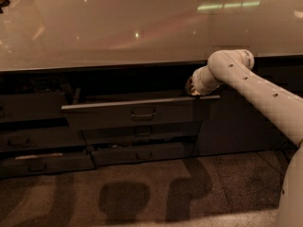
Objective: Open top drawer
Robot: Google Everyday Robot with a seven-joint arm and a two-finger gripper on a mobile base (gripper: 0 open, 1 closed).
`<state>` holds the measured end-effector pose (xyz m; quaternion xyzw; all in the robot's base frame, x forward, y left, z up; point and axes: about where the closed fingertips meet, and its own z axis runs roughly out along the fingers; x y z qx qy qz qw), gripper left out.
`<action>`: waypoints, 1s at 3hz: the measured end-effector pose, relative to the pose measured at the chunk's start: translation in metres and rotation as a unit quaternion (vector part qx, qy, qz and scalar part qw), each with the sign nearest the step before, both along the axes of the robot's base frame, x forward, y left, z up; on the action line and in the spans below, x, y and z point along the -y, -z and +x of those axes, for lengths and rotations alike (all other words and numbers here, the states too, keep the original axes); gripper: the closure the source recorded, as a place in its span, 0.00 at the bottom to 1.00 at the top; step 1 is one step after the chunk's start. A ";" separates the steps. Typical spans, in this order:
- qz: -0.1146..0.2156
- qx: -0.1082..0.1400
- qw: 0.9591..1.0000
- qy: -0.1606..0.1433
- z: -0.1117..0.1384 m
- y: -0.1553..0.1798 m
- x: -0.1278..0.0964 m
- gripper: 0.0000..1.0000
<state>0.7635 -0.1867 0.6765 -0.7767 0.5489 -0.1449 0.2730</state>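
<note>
Top drawer [104,115] sits partway out under tabletop [118,32], w/ hand [192,87] at its top-right edge just behind the front, grip state: can't tell.

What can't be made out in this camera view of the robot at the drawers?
Camera view:
gripper, at the top drawer's right upper corner: mostly hidden behind the arm's wrist.
top drawer's inside: lost in the counter's shadow.
arm: cut off by the right edge.
</note>
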 end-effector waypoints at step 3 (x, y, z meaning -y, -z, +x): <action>-0.037 0.002 0.999 0.006 -0.024 0.009 -0.002 0.58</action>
